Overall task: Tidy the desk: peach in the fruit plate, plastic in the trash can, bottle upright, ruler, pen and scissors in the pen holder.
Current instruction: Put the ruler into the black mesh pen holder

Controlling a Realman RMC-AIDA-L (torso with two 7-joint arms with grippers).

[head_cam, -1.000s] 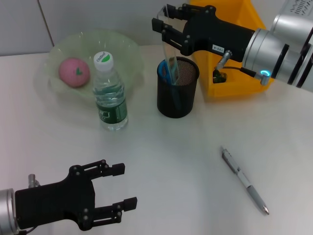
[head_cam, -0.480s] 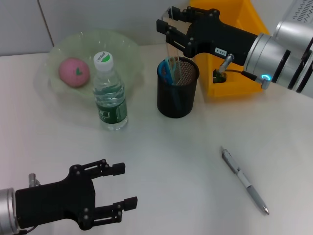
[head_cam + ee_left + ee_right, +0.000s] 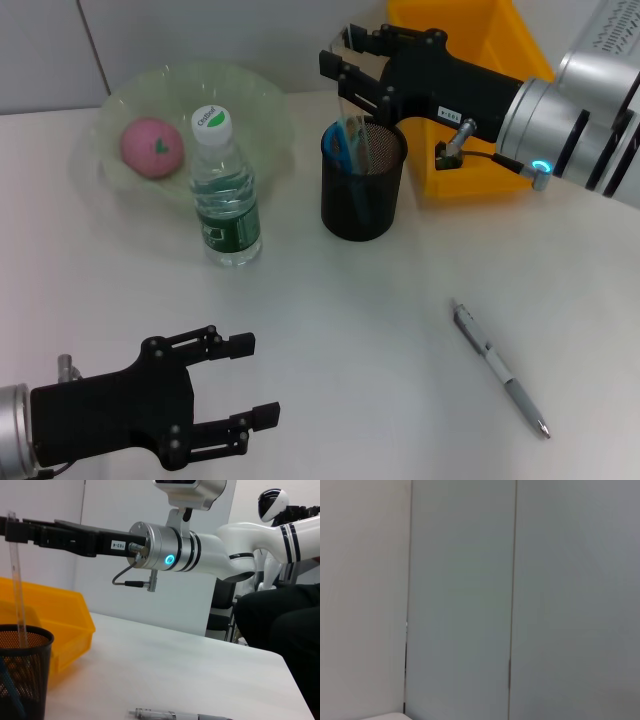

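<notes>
1. The white surface (image 3: 350, 320) has its widest open room through the middle of the head view, between the pen holder (image 3: 363, 180) at about 12 o'clock and the pen (image 3: 498, 368) lying flat at about 4 o'clock.
2. The far edge of the surface runs along the wall at 12 o'clock; the yellow trash can (image 3: 480, 110) sits against it at 1 o'clock, just beside the pen holder.
3. The fruit plate (image 3: 262, 100) sits at 10 o'clock near the far edge, with the peach (image 3: 151, 147) inside it.
4. The bottle (image 3: 226, 190) stands upright at the plate's near rim, a clear gap between it and the pen holder.
5. The right gripper (image 3: 345, 68) reaches in from 2 o'clock and hangs above the pen holder's far rim.
6. Its jaws are narrowly spread around the top of the clear ruler (image 3: 352, 120); I cannot tell whether they press on it.
7. The ruler stands nearly upright with its lower end inside the pen holder, beside the blue scissors (image 3: 337, 148) handle.
8. The left gripper (image 3: 255, 380) rests low at 7 o'clock, well apart from everything, jaws spread wide and holding nothing.
9. In the left wrist view the ruler (image 3: 17, 580) rises from the mesh holder (image 3: 22, 675), and the pen (image 3: 180, 714) lies at the near edge.
</notes>
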